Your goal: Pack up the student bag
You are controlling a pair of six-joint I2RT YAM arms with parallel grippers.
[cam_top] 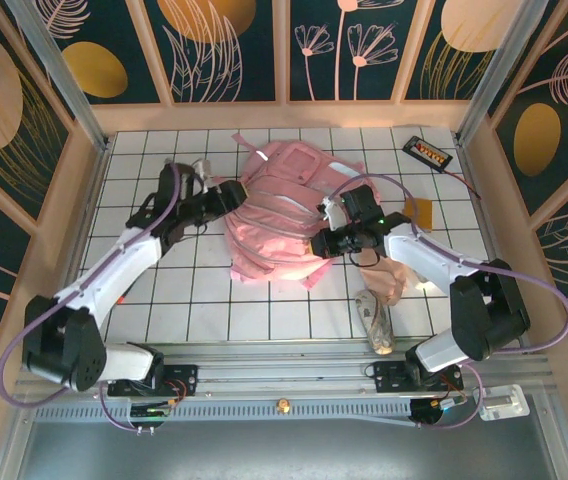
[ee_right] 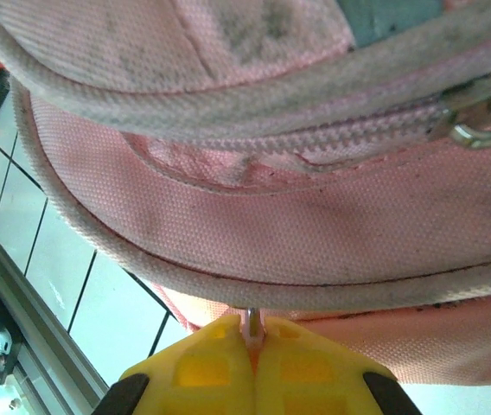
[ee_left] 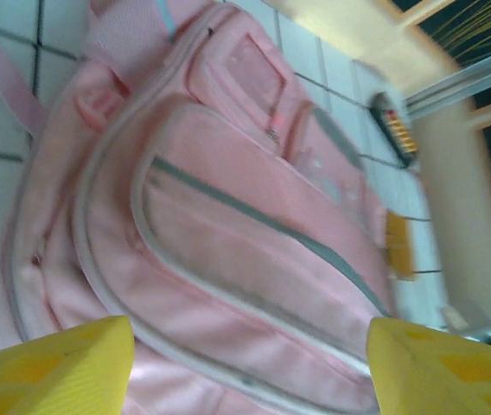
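Yellow fingertips (ee_right: 215, 367) of my right gripper (ee_right: 252, 344) pinch together on a thin tab (ee_right: 252, 322) at the student bag (ee_right: 271, 216) seam, lower centre; my left gripper (ee_left: 250, 372) gapes wide, empty, bag mid-frame.

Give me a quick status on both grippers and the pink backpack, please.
Left gripper open, facing student bag. Right gripper shut on thin tab at bag's edge. Bag flat, front pockets up. Beige item beside right arm, off the bag.

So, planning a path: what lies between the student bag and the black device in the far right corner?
Bare white tiles, per the top external view, between student bag and black device.
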